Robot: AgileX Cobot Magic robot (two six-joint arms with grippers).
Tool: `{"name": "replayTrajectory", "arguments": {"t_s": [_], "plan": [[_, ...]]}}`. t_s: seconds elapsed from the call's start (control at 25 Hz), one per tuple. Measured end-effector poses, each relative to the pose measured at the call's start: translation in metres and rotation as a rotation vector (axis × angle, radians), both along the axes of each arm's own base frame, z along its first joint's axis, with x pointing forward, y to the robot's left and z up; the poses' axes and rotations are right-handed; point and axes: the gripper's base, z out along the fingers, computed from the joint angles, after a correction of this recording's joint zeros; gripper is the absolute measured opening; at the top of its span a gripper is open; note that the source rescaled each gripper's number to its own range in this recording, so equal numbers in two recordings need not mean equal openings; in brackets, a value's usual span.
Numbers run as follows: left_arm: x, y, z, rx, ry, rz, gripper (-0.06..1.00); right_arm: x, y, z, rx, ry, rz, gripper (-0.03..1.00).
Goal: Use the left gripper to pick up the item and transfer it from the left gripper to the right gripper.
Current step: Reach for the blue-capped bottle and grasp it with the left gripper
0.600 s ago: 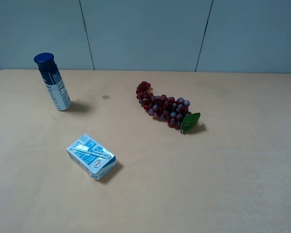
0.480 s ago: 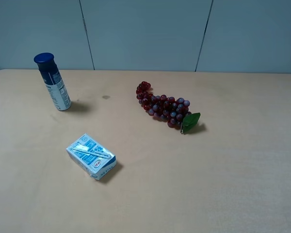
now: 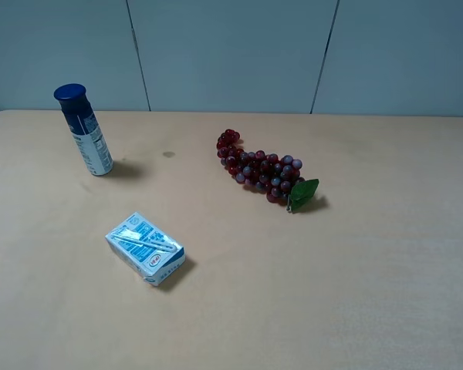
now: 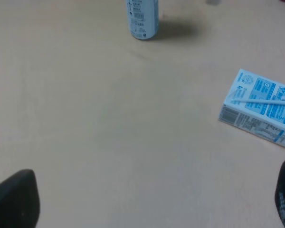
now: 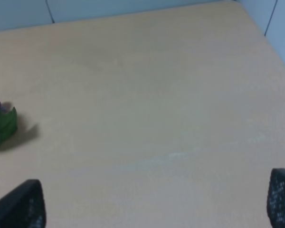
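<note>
Can, label print illegible — left end effector, right end effector both spread wide, empty

Nothing on the table has visibly moved.

Pale tan tabletop, smooth and matte, small dark spot toward its far side, grey-blue wall panels behind, thin dark vertical seams between them, soft even light.

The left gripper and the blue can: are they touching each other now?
Apart. In the left wrist view the blue can stands away from the left gripper, with a stretch of table between them; the jaws stand open.
</note>
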Motion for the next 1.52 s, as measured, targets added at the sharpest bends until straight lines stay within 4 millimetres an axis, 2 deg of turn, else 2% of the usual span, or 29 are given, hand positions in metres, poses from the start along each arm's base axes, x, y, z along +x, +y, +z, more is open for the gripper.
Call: {"name": "replayTrajectory", "arguments": {"t_s": [0.64,0.72,0.88,1.16,1.36,1.52], "plan": [[0.000,0.000,0.000,-0.002,-0.001,0.005,1.00,0.000,0.000,0.000,0.000,0.000,0.000,1.00],[0.001,0.000,0.005,-0.002,0.004,0.006,1.00,0.000,0.000,0.000,0.000,0.000,0.000,1.00],[0.012,0.000,0.026,-0.011,0.046,0.005,1.00,0.000,0.000,0.000,0.000,0.000,0.000,1.00],[0.057,0.000,0.073,-0.070,0.203,0.037,1.00,0.000,0.000,0.000,0.000,0.000,0.000,1.00],[0.105,0.001,0.097,-0.076,0.342,0.039,1.00,0.000,0.000,0.000,0.000,0.000,0.000,1.00],[0.147,0.002,0.108,-0.081,0.434,0.040,1.00,0.000,0.000,0.000,0.000,0.000,0.000,1.00]]}}
